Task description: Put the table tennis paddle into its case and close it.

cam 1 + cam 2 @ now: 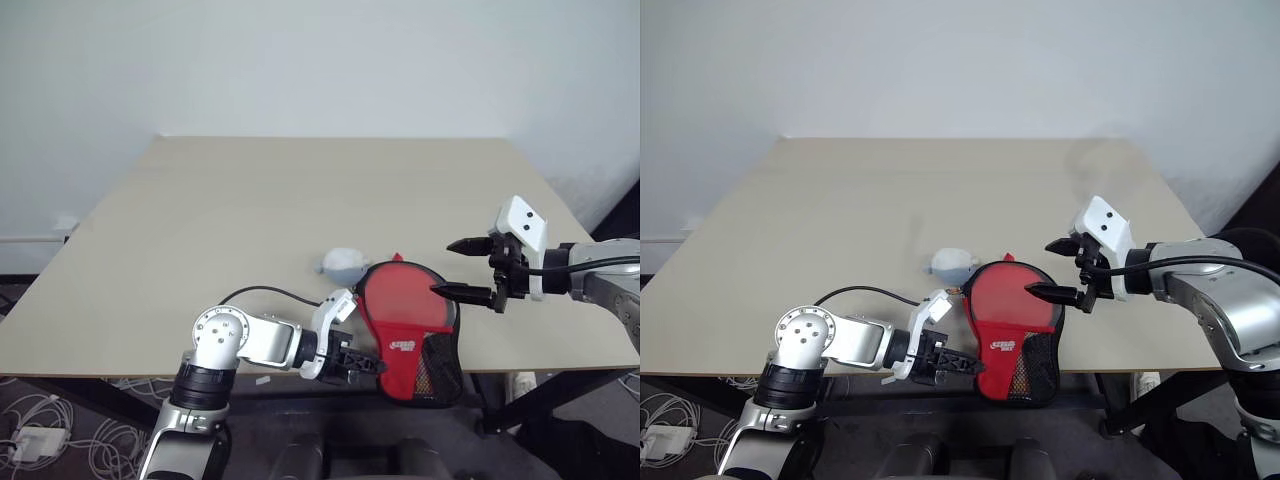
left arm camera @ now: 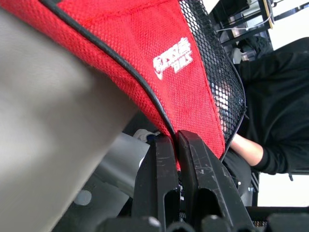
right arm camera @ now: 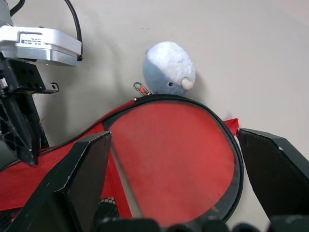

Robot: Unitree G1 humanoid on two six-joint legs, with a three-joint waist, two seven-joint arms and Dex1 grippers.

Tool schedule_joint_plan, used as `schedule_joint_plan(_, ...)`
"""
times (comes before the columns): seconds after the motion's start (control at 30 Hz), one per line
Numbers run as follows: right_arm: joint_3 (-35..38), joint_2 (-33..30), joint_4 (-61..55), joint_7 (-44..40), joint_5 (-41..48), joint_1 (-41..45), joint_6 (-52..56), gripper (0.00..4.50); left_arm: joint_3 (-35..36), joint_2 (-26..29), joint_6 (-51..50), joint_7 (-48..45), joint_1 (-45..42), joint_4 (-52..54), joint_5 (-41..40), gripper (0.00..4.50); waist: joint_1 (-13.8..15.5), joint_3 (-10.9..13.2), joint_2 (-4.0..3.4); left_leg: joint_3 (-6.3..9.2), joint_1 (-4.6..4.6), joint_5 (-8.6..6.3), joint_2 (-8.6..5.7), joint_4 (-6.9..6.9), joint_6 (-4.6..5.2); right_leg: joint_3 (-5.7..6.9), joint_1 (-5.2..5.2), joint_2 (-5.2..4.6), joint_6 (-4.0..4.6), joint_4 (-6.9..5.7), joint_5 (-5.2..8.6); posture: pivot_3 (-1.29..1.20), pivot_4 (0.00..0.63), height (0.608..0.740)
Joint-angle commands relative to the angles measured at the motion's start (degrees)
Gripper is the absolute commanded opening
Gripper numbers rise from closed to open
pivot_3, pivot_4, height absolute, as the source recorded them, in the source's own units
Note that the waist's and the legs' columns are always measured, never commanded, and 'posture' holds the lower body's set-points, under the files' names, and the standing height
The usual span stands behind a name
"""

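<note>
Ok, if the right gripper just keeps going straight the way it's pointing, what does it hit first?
Most likely the red paddle face lying in the case: the right gripper, fingers spread wide, frames it dead ahead in its wrist view. Depth is hard to judge.

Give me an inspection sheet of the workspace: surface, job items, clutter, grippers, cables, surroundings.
Surface: light wooden table, mostly bare.
Job's things: the case hangs over the table's near edge; the table tennis paddle lies inside it with its red face showing.
Clutter: small grey-white plush toy beside the case's rounded end.
Grippers: left gripper shut on the case's black-trimmed edge; right gripper open, hovering over the paddle.
Cables: black cable running over the table to the left wrist; white cables on the floor.
Surroundings: plain white wall; a person in black seated nearby.
</note>
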State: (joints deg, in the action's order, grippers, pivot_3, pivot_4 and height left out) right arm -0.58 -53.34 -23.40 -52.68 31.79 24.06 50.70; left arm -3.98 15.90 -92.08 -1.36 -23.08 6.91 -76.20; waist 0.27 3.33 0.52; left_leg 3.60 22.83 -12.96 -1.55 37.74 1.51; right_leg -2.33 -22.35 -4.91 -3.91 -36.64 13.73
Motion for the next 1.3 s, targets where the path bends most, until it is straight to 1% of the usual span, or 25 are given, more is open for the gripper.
schedule_joint_plan(0.03,1.08,0.02,-0.90,0.18,-0.03,1.63,-0.94,4.50,-0.10,-0.74,-0.42,1.02,-0.33,0.86,-2.67,0.06,0.00,0.00,0.00,0.00,0.00,0.00,0.00,0.00,0.00,0.00,0.00,0.00,0.01,0.00,0.00,0.00,0.000,0.740)
schedule_joint_plan(0.17,1.08,-0.02,-0.87,0.22,-0.05,1.86,-0.88,4.50,-0.32,-0.33,-0.42,1.87,-0.04,0.10,-2.70,0.06,-0.01,0.00,0.00,-0.03,0.00,0.00,0.00,0.00,0.00,0.00,0.00,0.00,0.03,0.00,-0.01,0.00,0.000,0.740)
schedule_joint_plan(0.27,1.03,-0.16,-0.65,0.09,-0.16,2.14,-0.92,4.50,-0.84,1.50,-0.42,1.75,0.79,-0.27,-2.91,0.68,-0.03,0.00,0.00,-0.05,0.00,0.00,0.00,-0.02,0.00,0.00,-0.01,0.01,0.03,0.01,0.00,0.00,0.000,0.740)
schedule_joint_plan(0.4,0.71,-0.36,-0.20,-0.30,-0.53,2.73,-1.26,4.50,-1.00,4.66,-0.42,0.66,1.23,-0.09,-4.50,2.08,-0.04,0.00,0.00,-0.06,-0.01,0.00,0.00,-0.02,0.00,0.00,-0.02,0.01,0.03,0.01,0.00,0.00,0.000,0.740)
schedule_joint_plan(0.47,0.46,-0.39,0.12,-0.58,-0.71,3.27,-1.43,4.50,-0.66,6.59,-0.42,-0.26,1.15,0.51,-5.52,2.67,-0.04,0.00,-0.01,-0.05,0.00,0.00,0.01,-0.02,-0.01,0.00,-0.03,0.01,0.03,0.01,0.00,0.00,0.000,0.740)
schedule_joint_plan(0.5,0.35,-0.40,0.32,-0.74,-0.76,3.54,-1.53,4.50,-0.20,7.44,-0.42,-1.02,0.92,0.85,-6.10,3.10,-0.04,0.00,-0.01,-0.05,0.00,0.00,0.01,-0.02,-0.01,-0.01,-0.03,0.00,0.03,0.00,0.01,0.00,0.000,0.740)
schedule_joint_plan(0.57,0.14,-0.47,0.83,-1.04,-0.96,4.04,-1.83,4.50,0.85,8.93,-0.10,-3.28,0.03,2.08,-6.28,3.70,-0.04,0.00,0.00,-0.05,-0.01,-0.01,0.01,-0.02,-0.01,0.00,-0.04,0.00,0.02,0.01,0.01,0.00,0.000,0.740)
schedule_joint_plan(0.67,-0.65,-0.25,2.64,-1.56,-1.88,5.48,-2.93,4.50,1.47,9.65,5.97,-8.56,-2.49,5.61,-2.10,3.70,0.01,0.01,0.02,-0.05,0.01,-0.10,0.00,0.01,-0.18,0.03,-0.06,0.00,0.02,0.03,0.02,0.00,0.000,0.740)
schedule_joint_plan(0.73,-1.48,0.22,4.13,-1.86,-2.67,6.94,-3.81,4.50,-0.56,9.59,11.76,-12.96,-3.42,7.55,3.36,3.70,0.02,0.00,0.01,-0.06,0.01,-0.14,-0.03,0.05,-0.25,0.04,-0.05,-0.02,0.02,0.04,0.02,0.00,0.000,0.740)
schedule_joint_plan(0.8,-2.38,0.82,5.87,-1.99,-3.53,8.65,-4.72,4.50,-3.68,9.34,17.31,-16.18,-3.64,7.71,9.74,3.32,-0.04,0.00,0.00,-0.11,-0.02,-0.14,-0.03,0.03,-0.26,0.01,-0.01,-0.03,0.03,0.07,0.01,0.00,0.000,0.740)
schedule_joint_plan(0.83,-2.98,1.23,6.90,-1.98,-4.21,9.72,-5.30,4.50,-6.70,10.31,21.31,-19.61,-3.58,8.40,14.12,3.14,-0.04,-0.01,0.00,-0.13,-0.03,-0.15,-0.03,-0.01,-0.26,0.00,0.03,-0.02,0.11,0.10,-0.04,0.00,0.000,0.740)
schedule_joint_plan(0.9,-4.04,2.26,9.16,-1.90,-5.39,11.95,-6.22,4.50,-12.09,11.36,29.38,-25.30,-3.03,9.29,22.24,2.47,-0.15,0.00,0.00,-0.17,-0.03,-0.11,-0.03,-0.10,-0.21,-0.03,0.01,-0.01,0.26,0.12,-0.13,0.00,0.000,0.740)
schedule_joint_plan(0.93,-4.62,2.91,10.32,-1.89,-5.92,13.19,-6.56,4.50,-14.08,11.17,33.01,-27.46,-2.57,8.95,25.45,2.11,-0.29,0.00,0.00,-0.22,-0.02,-0.01,-0.01,-0.14,-0.06,-0.07,-0.03,0.02,0.28,0.12,-0.14,0.00,0.000,0.740)
schedule_joint_plan(1.03,-7.30,6.10,15.57,-1.51,-8.62,17.85,-7.96,4.50,-20.47,10.44,45.17,-34.27,-0.37,6.01,35.62,0.95,-0.40,0.00,-0.02,-0.28,-0.03,0.02,0.00,-0.19,-0.02,-0.12,-0.06,0.02,0.30,0.12,-0.15,0.00,0.000,0.740)
schedule_joint_plan(1.1,-9.30,8.94,19.91,-1.17,-10.79,21.10,-9.13,4.50,-22.79,9.11,51.03,-36.90,0.65,2.79,40.62,0.27,-0.36,-0.01,-0.03,-0.33,-0.07,0.02,0.02,-0.21,-0.01,-0.15,-0.04,0.02,0.33,0.12,-0.17,0.00,0.000,0.740)
schedule_joint_plan(1.13,-10.17,10.30,21.93,-1.13,-11.79,22.58,-9.63,4.50,-23.31,8.41,53.16,-38.15,1.03,1.46,42.19,0.05,-0.38,-0.01,-0.03,-0.33,-0.08,0.02,0.03,-0.21,-0.01,-0.14,-0.04,0.03,0.33,0.12,-0.17,0.00,0.000,0.740)
schedule_joint_plan(1.2,-11.17,12.10,24.87,-1.39,-13.30,24.47,-10.53,4.50,-23.56,7.18,55.74,-40.27,1.52,-0.30,44.18,0.05,-0.34,0.00,-0.03,-0.30,-0.06,0.02,0.03,-0.20,0.00,-0.12,-0.05,0.05,0.32,0.11,-0.17,0.00,0.000,0.740)
schedule_joint_plan(1.3,-14.21,18.68,34.94,-0.64,-16.50,30.76,-11.88,4.50,-25.24,4.75,61.55,-40.67,1.79,-4.62,50.42,0.05,-0.44,-0.01,-0.10,-0.26,-0.05,0.02,0.03,-0.18,0.01,-0.11,-0.07,0.05,0.30,0.10,-0.18,0.00,0.000,0.740)
